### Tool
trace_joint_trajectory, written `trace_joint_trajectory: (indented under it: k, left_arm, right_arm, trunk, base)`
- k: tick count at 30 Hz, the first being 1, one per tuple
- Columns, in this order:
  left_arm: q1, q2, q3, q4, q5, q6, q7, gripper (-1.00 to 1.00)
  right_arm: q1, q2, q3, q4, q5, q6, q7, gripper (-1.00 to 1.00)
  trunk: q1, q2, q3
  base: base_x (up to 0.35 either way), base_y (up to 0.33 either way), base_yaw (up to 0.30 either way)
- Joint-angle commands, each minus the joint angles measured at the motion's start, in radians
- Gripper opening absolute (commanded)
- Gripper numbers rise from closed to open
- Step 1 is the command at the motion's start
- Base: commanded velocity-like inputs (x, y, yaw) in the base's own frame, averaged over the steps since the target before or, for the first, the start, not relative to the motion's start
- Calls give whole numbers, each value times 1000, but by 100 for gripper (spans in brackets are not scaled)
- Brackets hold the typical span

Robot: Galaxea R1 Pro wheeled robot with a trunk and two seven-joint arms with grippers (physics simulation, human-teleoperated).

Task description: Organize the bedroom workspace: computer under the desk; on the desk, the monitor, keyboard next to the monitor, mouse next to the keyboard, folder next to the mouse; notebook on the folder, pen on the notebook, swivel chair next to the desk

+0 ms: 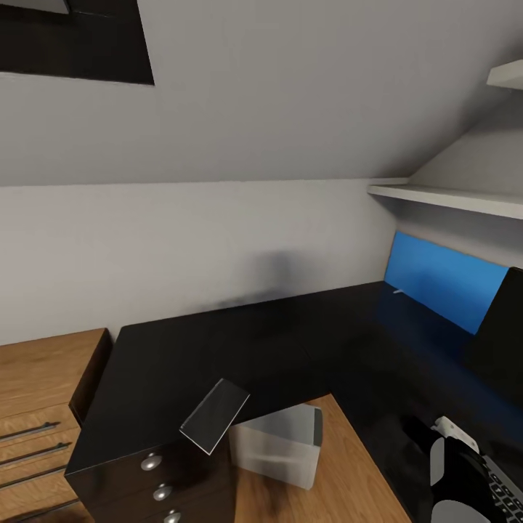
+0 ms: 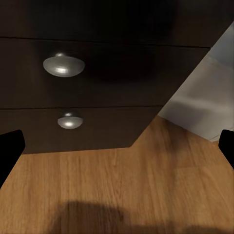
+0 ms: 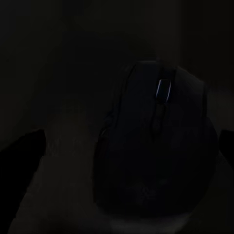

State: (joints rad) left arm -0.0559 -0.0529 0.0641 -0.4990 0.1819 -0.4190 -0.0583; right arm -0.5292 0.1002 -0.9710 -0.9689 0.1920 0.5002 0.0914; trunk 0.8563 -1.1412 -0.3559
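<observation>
Looking down from head: black desk (image 1: 240, 341) with keyboard and monitor, computer (image 1: 280, 443) beneath it, notebook (image 1: 214, 415) at its edge. Left wrist: jaws spread, drawer knobs (image 2: 63, 65) ahead. Right wrist: mouse (image 3: 156, 141) between parted fingers (grip uncertain); placement pending.

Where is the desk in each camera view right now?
Head view: the desk, its black L-shaped top across the middle.
Left wrist view: its dark drawer fronts, close ahead, wood floor beneath.
Right wrist view: probably the dark surface under the mouse; too dim to confirm.
Shared landmark: the round silver knobs.
</observation>
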Motion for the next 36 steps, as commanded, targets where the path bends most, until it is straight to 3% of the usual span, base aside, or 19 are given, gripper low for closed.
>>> trace_joint_trajectory:
  k: [1,14,33,36]
  left_arm:
    - [-1,-1,4,0,5,-2,-6,100]
    - [-1,0,6,0,5,-3,-7,100]
    - [-1,1,9,0,7,-3,-7,100]
    - [-1,1,9,0,8,-2,-7,100]
  right_arm:
    - [-2,1,-5,-2,10,4,9,100]
    - [-2,1,-6,-10,3,3,19,100]
    - [-2,12,-4,-88,-1,3,20,100]
    - [-2,20,-3,-90,-1,3,22,100]
  trunk:
    - [0,-1,-1]
    - [0,-1,-1]
    - [-73,132,58]
    - [-73,132,58]
  base:
    - [0,0,0]
    - [0,0,0]
    - [0,0,0]
    - [0,0,19]
